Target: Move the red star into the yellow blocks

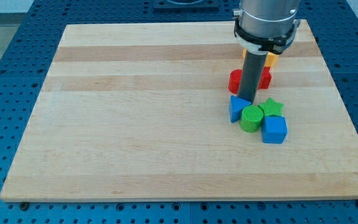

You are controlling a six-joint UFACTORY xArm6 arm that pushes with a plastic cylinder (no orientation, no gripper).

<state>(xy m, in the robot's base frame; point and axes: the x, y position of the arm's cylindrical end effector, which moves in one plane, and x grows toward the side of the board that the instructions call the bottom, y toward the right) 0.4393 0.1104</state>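
1. Camera view: I carry no gripper, only a straight dark rod, so there are no jaws to be apart or together; my tip (245, 101) is down at the board, at the top edge of the blue triangular block (237, 109).
2. Camera view: two red blocks lie just above my tip, partly hidden behind the rod, a round one left of it and a pointed one right of it. I take the pointed one for the red star, though I cannot make out its whole shape.
3. Camera view: 2 yellow blocks peek out above the red ones, one on each side of the arm, touching or nearly so; the arm hides part of them, and I cannot tell whether more yellow sits behind.
4. Camera view: below my tip cluster the blue triangular block, a green cylinder (251, 118), a green star (271, 107) and a blue cube (275, 130), all close together on the wooden board (135, 112).
5. Judgement: the star looks light, rigid and smooth, so it should slide easily but may spin off its points. I would press on its lower side, centred, pushing toward the view's top.
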